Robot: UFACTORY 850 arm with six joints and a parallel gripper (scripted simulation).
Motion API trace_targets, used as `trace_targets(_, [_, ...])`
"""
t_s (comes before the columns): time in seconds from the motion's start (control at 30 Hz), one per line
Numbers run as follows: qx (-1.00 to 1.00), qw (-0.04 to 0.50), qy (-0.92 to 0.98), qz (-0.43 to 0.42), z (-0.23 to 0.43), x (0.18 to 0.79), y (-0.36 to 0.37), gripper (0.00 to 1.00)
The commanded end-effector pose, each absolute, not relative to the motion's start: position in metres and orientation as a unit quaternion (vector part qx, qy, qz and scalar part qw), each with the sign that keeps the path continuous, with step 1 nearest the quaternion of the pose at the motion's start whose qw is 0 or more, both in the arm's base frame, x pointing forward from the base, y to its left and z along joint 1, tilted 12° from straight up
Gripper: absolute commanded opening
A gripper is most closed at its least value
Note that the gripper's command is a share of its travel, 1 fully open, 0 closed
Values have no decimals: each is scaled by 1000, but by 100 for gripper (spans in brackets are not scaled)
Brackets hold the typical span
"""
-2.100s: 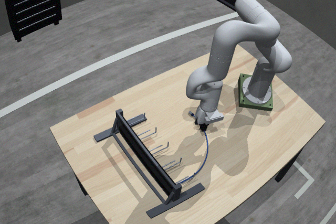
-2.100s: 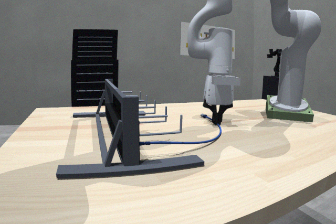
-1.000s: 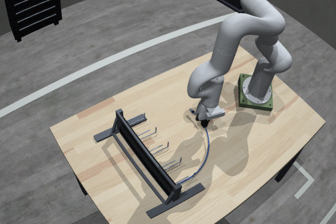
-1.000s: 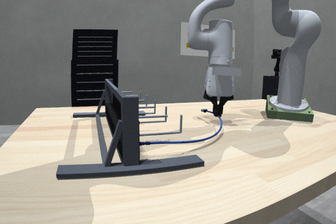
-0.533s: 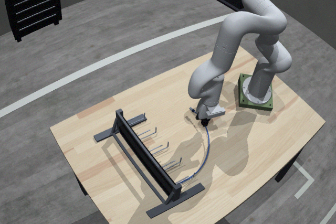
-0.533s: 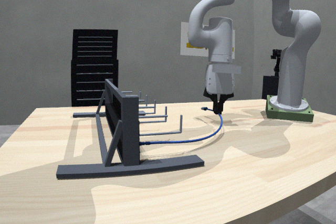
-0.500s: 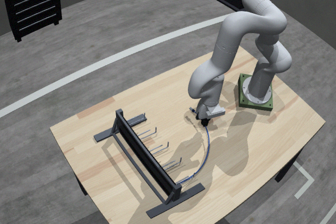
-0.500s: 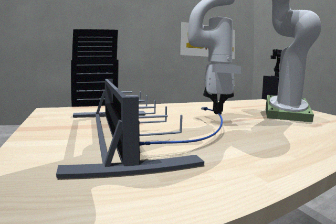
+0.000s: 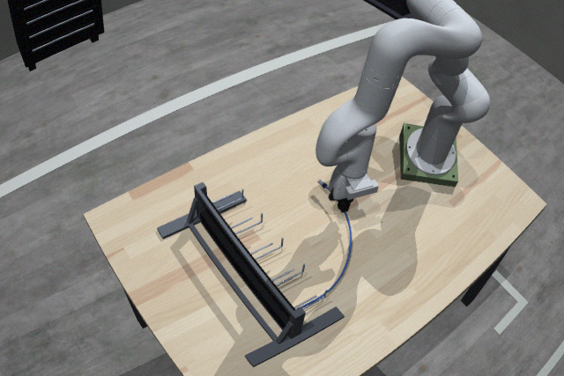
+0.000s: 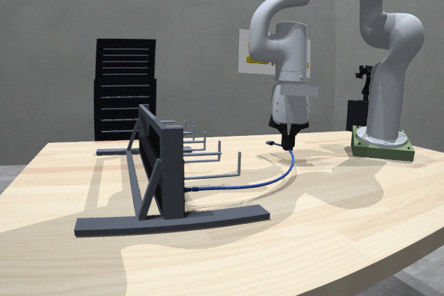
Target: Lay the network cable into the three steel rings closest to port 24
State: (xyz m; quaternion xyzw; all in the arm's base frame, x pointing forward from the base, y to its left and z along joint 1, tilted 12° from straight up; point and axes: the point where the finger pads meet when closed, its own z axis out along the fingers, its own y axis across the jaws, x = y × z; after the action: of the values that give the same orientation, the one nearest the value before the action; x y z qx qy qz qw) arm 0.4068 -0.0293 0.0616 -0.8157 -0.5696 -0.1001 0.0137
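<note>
A blue network cable runs in a curve from the near end of the dark grey patch panel to my gripper. In the exterior view the cable leaves the panel low at its near post, arcs over the table and rises to my gripper. My gripper is shut on the cable just behind its free plug, a little above the table. Several steel rings stick out from the panel's face, and the cable lies in front of and below the nearest ring.
The arm's green base stands at the table's far right. The panel's flat feet lie on the table at both ends. A black rack stands on the floor beyond the table.
</note>
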Motion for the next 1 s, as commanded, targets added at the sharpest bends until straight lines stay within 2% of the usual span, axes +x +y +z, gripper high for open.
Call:
trace_targets(0.0, [-816,13,-570,-101,63,407,-30,0])
trace_targets(0.97, [-816,13,-570,-101,114,400,-37,0])
